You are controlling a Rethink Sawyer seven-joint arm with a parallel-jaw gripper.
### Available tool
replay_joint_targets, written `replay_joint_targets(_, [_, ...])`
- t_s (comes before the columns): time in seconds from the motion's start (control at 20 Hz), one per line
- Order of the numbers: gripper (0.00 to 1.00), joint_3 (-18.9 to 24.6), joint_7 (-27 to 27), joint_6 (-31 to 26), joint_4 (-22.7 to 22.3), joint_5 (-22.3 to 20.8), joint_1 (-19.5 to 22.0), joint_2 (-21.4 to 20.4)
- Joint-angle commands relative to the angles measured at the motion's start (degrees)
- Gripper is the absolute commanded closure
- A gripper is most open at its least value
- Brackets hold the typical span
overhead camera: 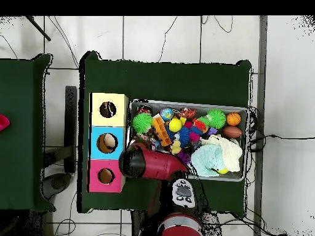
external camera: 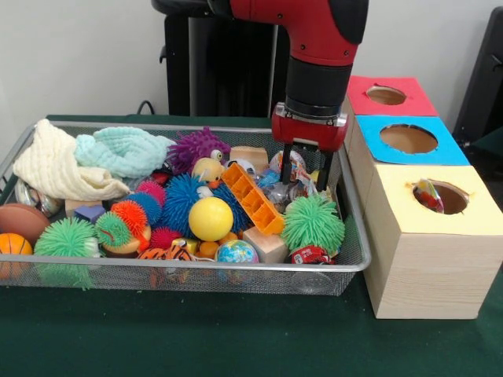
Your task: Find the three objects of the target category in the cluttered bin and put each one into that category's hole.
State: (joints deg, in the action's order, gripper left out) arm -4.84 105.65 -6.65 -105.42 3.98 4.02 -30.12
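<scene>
The wire mesh bin (external camera: pixel 196 265) is full of toys; it also shows in the overhead view (overhead camera: pixel 184 102). My gripper (external camera: pixel 306 174) is lowered into the bin's right rear part, with its fingers apart. A white piece with coloured spots (external camera: pixel 295 163), seemingly polka-dot cloth, lies between the fingers. I cannot tell if they touch it. The pale wooden box has the yellow-surround hole (external camera: pixel 449 198), also seen from overhead (overhead camera: pixel 107 109). A polka-dot cloth piece (external camera: pixel 428 194) shows inside that hole. In the overhead view the arm (overhead camera: pixel 151 163) hides the gripper.
A cream cloth (external camera: pixel 55 165) and a mint knit cloth (external camera: pixel 126 149) lie at the bin's left rear. An orange toy block (external camera: pixel 253 198), a yellow ball (external camera: pixel 211 218) and a green spiky ball (external camera: pixel 313 224) lie near the gripper. The blue hole (external camera: pixel 409 139) and the red hole (external camera: pixel 386 95) are behind the yellow one.
</scene>
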Motion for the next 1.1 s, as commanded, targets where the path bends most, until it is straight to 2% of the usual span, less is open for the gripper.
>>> replay_joint_targets(0.05, [0.0, -1.4, 7.1, -10.7, -0.6, 0.4, -0.7, 4.4])
replay_joint_targets(0.1, [0.0, -1.3, 7.1, -10.4, -0.6, 0.3, -0.7, 4.4])
replay_joint_targets(0.15, [1.0, -1.6, 7.3, -9.7, -0.6, -0.1, -1.1, 4.3])
replay_joint_targets(0.35, [1.0, -2.6, 7.3, -8.6, 0.1, -0.7, -2.5, 4.4])
replay_joint_targets(0.6, [1.0, -3.1, 10.4, -8.1, -0.5, 1.8, -4.6, 3.8])
replay_joint_targets(0.85, [1.0, -3.5, 11.1, -7.7, -0.1, 2.7, -5.5, 2.6])
replay_joint_targets(0.95, [1.0, -1.5, 9.9, -7.8, -1.6, 2.3, -3.7, -0.2])
replay_joint_targets(1.05, [1.0, 2.6, 7.4, -7.0, -5.3, 1.2, 1.6, -5.0])
replay_joint_targets(1.1, [1.0, 3.7, 6.7, -7.9, -6.0, 1.2, 2.7, -7.4])
